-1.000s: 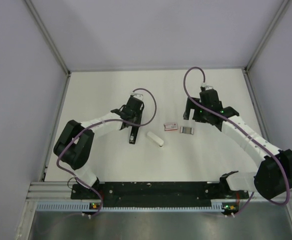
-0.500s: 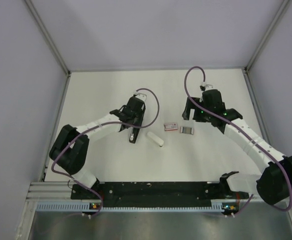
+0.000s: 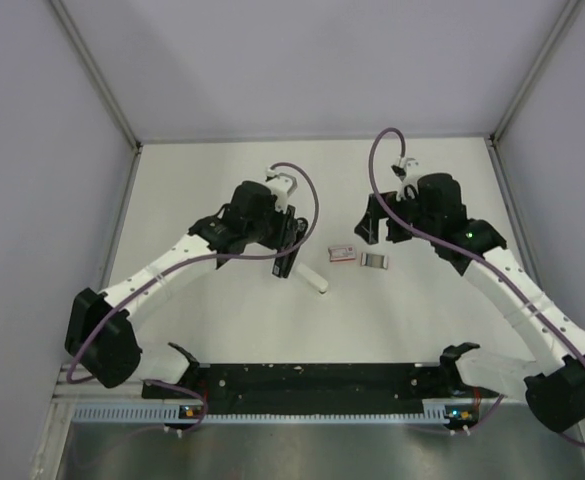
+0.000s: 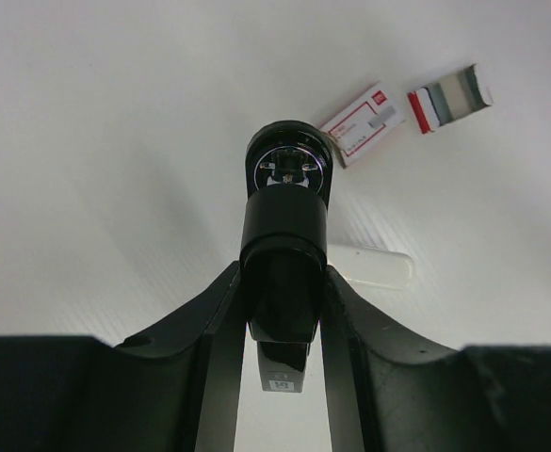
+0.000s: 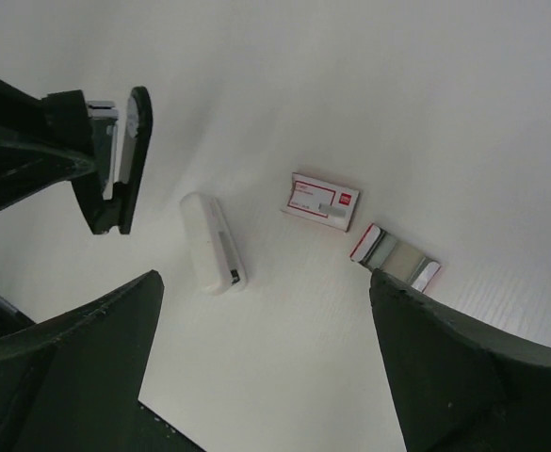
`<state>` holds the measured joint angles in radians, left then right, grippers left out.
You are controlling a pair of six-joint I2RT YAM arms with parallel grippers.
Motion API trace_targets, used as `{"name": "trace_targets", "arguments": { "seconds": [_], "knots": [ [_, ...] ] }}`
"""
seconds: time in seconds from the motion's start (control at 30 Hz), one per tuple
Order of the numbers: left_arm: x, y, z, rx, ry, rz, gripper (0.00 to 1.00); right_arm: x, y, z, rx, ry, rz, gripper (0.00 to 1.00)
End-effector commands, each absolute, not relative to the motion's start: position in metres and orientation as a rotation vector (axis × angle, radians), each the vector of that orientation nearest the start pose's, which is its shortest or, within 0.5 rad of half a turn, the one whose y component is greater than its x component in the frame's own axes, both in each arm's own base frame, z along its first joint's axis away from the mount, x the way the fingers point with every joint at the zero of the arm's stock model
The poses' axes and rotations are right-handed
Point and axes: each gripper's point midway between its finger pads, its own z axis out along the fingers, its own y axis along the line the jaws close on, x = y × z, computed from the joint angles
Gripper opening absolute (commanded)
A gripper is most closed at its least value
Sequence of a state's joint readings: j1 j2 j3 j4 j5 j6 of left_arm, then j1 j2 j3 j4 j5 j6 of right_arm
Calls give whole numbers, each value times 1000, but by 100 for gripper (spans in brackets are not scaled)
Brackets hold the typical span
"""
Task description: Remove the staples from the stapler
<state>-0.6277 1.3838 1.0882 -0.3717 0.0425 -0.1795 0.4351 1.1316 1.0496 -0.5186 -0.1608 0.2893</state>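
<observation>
My left gripper [image 3: 283, 252] is shut on the slim black stapler [image 3: 286, 260] and holds it above the table, just left of the white oblong block [image 3: 312, 278]. In the left wrist view the stapler [image 4: 284, 235] stands between my fingers [image 4: 220, 320], with its pale mark [image 4: 283, 383] at the near end. The right wrist view shows the stapler [image 5: 124, 160] at the upper left. Silvery-grey staples lie in a small red-ended tray [image 3: 374, 262], also seen in the left wrist view [image 4: 451, 96] and the right wrist view [image 5: 395, 256]. My right gripper [image 3: 377, 228] is open wide and empty above the tray.
A small pink-marked box [image 3: 343, 253] lies between the white block and the staple tray; it also shows in the left wrist view [image 4: 362, 122] and the right wrist view [image 5: 320, 201]. The white block [image 5: 211, 243] lies flat on the table. Grey walls enclose the table on three sides.
My left arm has stretched out and carried the stapler up and to the right, toward the white block. My right gripper has risen slightly and stays open.
</observation>
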Motion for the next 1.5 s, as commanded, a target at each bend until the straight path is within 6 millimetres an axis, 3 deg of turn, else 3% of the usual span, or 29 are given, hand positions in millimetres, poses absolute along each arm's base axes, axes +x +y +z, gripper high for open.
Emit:
{"name": "trace_targets", "arguments": {
  "seconds": [0.0, 0.17, 0.3, 0.6, 0.93, 1.47],
  "knots": [
    [287, -270, 229, 679, 2053, -711, 0, 265, 200, 275, -458, 2032, 705, 90],
    [250, -288, 246, 851, 1964, -934, 0, 245, 216, 283, -652, 1945, 739, 88],
    [218, -298, 261, 978, 1883, -1117, 0, 217, 235, 298, -821, 1836, 894, 86],
    [160, -297, 285, 1161, 1720, -1391, 0, 167, 251, 329, -1031, 1656, 1076, 79],
    [137, -298, 290, 1239, 1666, -1479, 0, 154, 266, 330, -1151, 1655, 1128, 68],
    [129, -299, 301, 1260, 1612, -1515, 0, 144, 283, 298, -1256, 1729, 1165, 58]
  ]
}}
